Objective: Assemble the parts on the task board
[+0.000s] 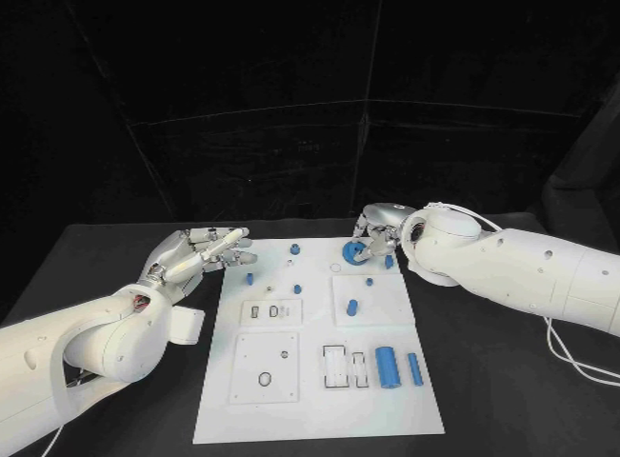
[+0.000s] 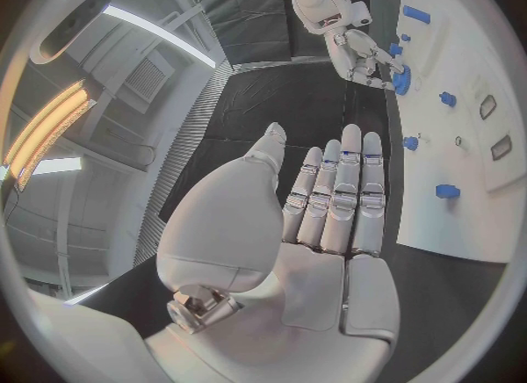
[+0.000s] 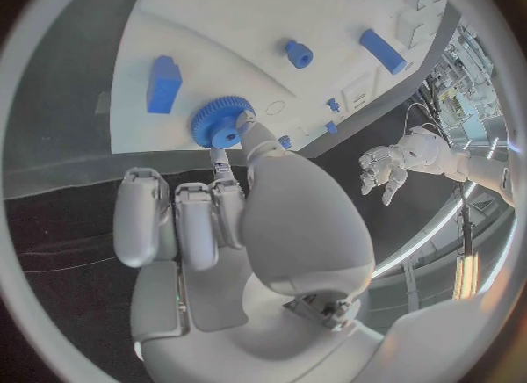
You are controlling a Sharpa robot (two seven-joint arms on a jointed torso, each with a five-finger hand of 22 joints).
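Head view: our right hand (image 1: 380, 231) pinches the blue gear (image 1: 353, 251) at the far end of the white board (image 1: 316, 400). Left hand (image 1: 207, 249), beside the board, spread wide, empty. Step, we judge: seating the gear; next, press it down squarely.

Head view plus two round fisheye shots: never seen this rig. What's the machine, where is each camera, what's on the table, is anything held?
It is a robot with two white arms, each ending in a silver many-fingered hand. The square picture comes from a camera on its head, looking down at a black table. Each round picture comes from a camera at one wrist, behind that hand.

On the table lies a white task board with small blue parts, among them two blue cylinders near the robot.

The right hand pinches a blue gear at the board's far edge. The left hand holds nothing, its fingers straight out at the board's far left corner.
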